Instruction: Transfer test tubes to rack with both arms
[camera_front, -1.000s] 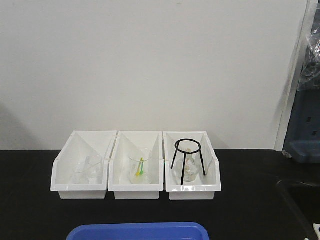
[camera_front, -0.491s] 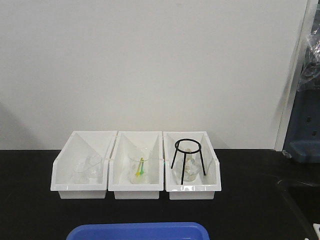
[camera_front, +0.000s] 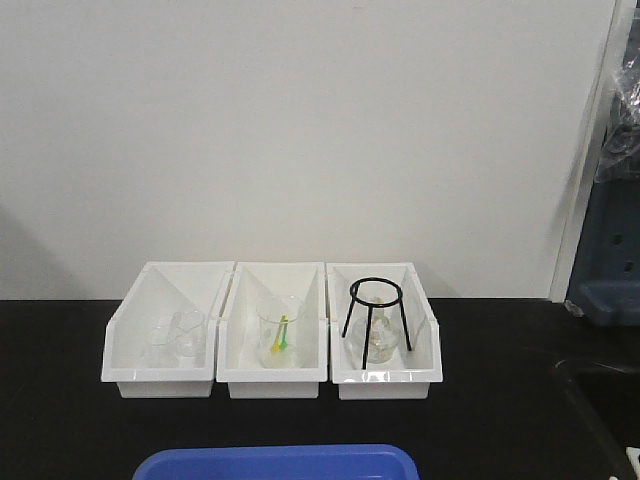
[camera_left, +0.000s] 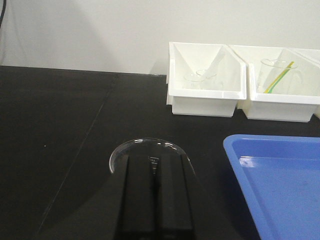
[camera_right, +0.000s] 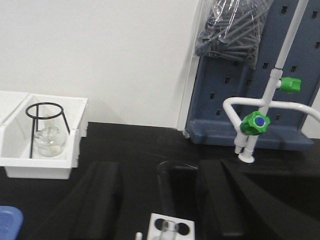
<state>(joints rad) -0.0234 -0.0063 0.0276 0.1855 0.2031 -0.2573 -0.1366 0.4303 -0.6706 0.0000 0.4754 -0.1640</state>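
Observation:
The white rack shows in the right wrist view, at the bottom edge on the black table, and its corner shows at the lower right edge of the exterior view. One clear test tube stands in a hole of the rack. My right gripper hangs open on the near side of the rack, its black fingers wide apart with nothing between them. In the left wrist view my left gripper is shut, fingers pressed together over the black table. A clear curved glass rim arcs round its tips; I cannot tell what that glass is. The exterior view shows neither arm.
Three white bins stand in a row at the back, holding beakers and a black wire tripod over a flask. A blue tray lies in front. A sink and a green-handled tap are on the right.

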